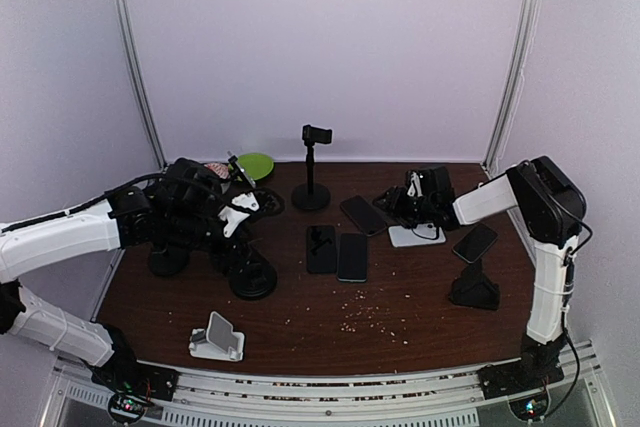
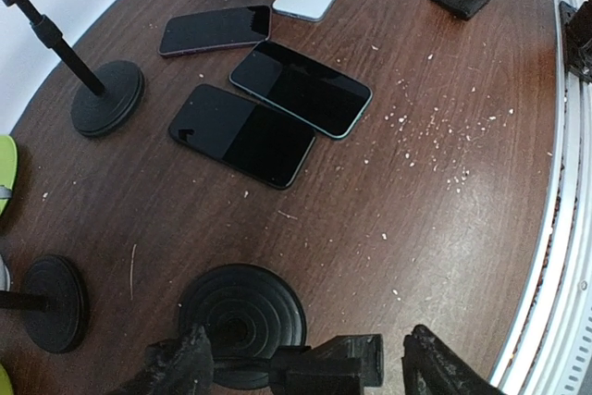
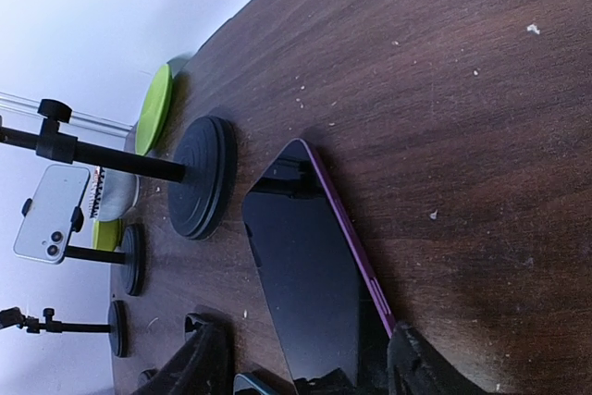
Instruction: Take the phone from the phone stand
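**Phone flat on the desk, both tools apart**

We see the purple-edged phone (image 3: 314, 284) lying flat and screen up on the brown desk (image 3: 462, 136), not held in any stand. Our right tool (image 3: 305, 339) straddles its near end with the fingers apart. One finger sits right at the purple edge and the other stands clear of the glass. Just past the phone's far end stands the round base (image 3: 199, 178) of a tall stand.

Our left tool (image 2: 305, 347) hangs low over a black stand (image 2: 242, 312), also with its fingers apart. The stand's clamp head sits between them, and a gap shows beside one finger.

Between the two arms, two dark phones (image 2: 301, 88) lie side by side. A pale phone (image 3: 51, 215) sits clamped in a stand at the far left. White specks (image 2: 435, 127) dot the wood.
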You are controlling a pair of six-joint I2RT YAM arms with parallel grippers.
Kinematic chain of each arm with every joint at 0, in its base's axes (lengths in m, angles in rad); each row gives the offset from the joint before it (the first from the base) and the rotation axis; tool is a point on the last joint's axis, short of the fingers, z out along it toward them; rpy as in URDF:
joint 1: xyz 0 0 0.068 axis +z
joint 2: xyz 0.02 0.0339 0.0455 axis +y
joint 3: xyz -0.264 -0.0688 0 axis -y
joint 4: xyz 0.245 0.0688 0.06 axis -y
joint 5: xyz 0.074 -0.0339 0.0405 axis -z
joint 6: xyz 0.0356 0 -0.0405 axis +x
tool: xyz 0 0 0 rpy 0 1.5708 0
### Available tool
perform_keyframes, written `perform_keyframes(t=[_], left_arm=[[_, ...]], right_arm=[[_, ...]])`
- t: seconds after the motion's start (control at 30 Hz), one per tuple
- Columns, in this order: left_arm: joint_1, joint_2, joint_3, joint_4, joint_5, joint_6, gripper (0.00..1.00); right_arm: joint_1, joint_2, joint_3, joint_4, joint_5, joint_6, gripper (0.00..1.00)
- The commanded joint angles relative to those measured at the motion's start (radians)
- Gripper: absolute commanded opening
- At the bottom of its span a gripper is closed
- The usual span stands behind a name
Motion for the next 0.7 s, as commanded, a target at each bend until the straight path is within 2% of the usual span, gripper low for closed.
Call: perform_keyframes(t=[0.0,0.17,0.3,0.67], left_arm=[[0.004,-0.028,-0.008,0.057,-0.017,-0.003,0.76],[0.004,-0.034,-0.011,0.066,-0.041,-0.003,0.83],[0.004,-0.046,-0.012,0.082,-0.077,-0.008,0.97],[0.015,-0.096,0.014,0.129,-0.107,-0.044,0.98]], right_arm=[[-0.015,-0.063,-0.017,-0.032,-0.006,-0.040,0.63],[-0.022,-0.104,-0.018,-0.074,0.006,-0.088,0.69],[-0.028,-0.150,-0.012,-0.125,0.024,-0.138,0.70],[-0.037,-0.396,-0.021,-0.350,0.165,-0.342,0.77]])
